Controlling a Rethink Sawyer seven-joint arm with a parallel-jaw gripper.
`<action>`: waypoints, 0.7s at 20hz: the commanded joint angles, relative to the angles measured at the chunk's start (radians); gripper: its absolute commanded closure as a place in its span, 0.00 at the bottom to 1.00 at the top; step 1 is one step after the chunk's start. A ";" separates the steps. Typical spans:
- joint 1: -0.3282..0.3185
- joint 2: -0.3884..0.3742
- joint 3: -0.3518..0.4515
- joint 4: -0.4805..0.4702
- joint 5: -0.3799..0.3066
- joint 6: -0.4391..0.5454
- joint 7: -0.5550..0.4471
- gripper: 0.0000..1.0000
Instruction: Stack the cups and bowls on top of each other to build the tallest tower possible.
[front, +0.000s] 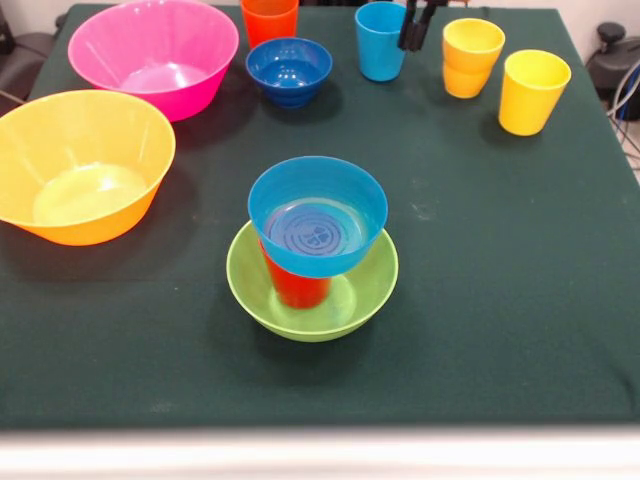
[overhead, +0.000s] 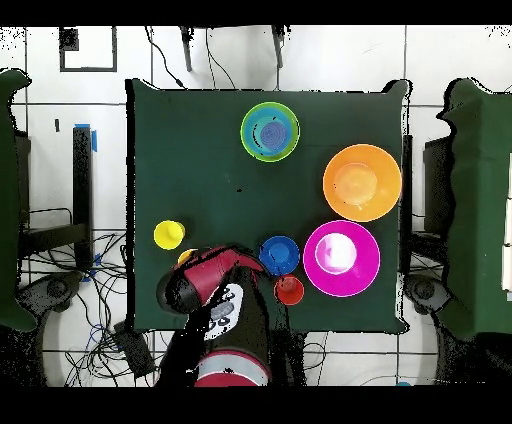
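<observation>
Tower (front: 315, 250) building is at an early step: the green bowl (front: 370, 290) sits near the front of the dark green surface (front: 500, 300), the red cup (front: 295, 288) stands upright inside it, and the small light blue bowl (front: 318, 215) rests on the cup, a little tilted. I judge that the next piece must be a cup, placed upside down in the middle of this blue bowl, gently, because the bowl does not sit level.

The other pieces wait at the far side: the light blue cup (front: 380, 40), the orange cup (front: 269, 18), the dark blue bowl (front: 289, 70), two yellow cups (front: 471, 57) (front: 533, 91), the pink bowl (front: 155, 55) and the yellow-orange bowl (front: 80, 165).

The hand (front: 416, 28) hangs at the right edge of the light blue cup, touching it or just beside it. Its two dark fingers (front: 408, 30) are close together, with only a small gap, and I cannot tell if they pinch the rim or hold nothing.
</observation>
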 joint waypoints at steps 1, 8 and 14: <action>-0.036 -0.092 0.131 0.034 0.034 0.063 0.028 1.00; -0.132 -0.117 0.256 0.099 0.063 0.043 0.018 0.00; -0.170 -0.105 0.294 0.106 0.040 0.002 0.019 0.00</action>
